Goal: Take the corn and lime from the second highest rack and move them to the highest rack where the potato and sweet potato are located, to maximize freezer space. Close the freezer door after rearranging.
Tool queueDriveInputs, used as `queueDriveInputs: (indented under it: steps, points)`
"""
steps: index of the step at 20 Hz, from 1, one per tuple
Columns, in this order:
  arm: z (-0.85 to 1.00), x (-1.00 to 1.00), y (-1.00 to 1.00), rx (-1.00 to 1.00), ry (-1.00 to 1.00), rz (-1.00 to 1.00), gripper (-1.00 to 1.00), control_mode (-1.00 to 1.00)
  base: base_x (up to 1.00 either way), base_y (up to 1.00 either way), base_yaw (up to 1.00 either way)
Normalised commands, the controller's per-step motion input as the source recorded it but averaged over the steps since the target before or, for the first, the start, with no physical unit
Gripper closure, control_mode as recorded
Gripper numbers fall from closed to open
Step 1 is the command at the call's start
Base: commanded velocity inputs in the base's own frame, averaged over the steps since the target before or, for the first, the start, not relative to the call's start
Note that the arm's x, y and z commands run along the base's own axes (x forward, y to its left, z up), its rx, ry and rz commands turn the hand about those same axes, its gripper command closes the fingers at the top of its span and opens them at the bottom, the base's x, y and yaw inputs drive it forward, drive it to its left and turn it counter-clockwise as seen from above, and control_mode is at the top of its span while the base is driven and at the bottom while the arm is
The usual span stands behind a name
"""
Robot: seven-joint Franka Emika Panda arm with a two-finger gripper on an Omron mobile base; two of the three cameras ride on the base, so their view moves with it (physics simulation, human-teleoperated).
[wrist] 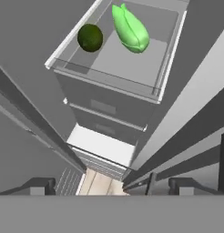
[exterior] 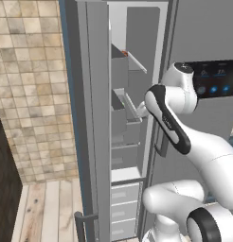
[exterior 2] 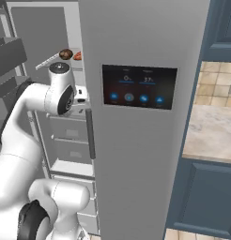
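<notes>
Tall matt grey fridge-freezer (exterior 2: 136, 140) with a glossy black dispenser panel (exterior 2: 139, 86) lit by small blue icons. Flat grey freezer door (exterior: 90, 118) with a dark blue edge swung wide open, seen nearly edge-on in the left base view, its long vertical handle cut off at the bottom edge. Inside, deep grey box-like second highest rack (wrist: 114, 79) with a thin, half-clear front rail. In that bin, side by side but apart: a smooth dark green round lime (wrist: 90, 37) and a pale green, tapered, husk-wrapped ear of corn (wrist: 130, 28). Higher up, the shallow thin grey highest rack (exterior: 136, 62), holding a dark brown round potato (exterior 2: 65, 54) just beside an orange-brown sweet potato (exterior 2: 78, 56), the latter half hidden by the fridge door's edge. White jointed arm bent at the elbow, wrist reaching into the open compartment. Two-finger gripper (wrist: 108, 185) above the bin, looking down, spread wide, holding nothing. Fingertips (wrist: 40, 185) dark and partly cut by the frame edge.
</notes>
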Motion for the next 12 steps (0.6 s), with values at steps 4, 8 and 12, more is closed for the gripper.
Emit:
queueDriveInputs:
  steps: [4,8,12]
  points:
    - [-0.22,0.32,0.16,0.00,-0.08,0.23,-1.00,-1.00,0.00,0.00,0.00]
    - [-0.12,0.49,0.30,0.00,-0.02,0.21,-1.00,-1.00,0.00,0.00,0.00]
    - [-0.20,0.47,0.26,0.01,0.00,0.22,-1.00,-1.00,0.00,0.00,0.00]
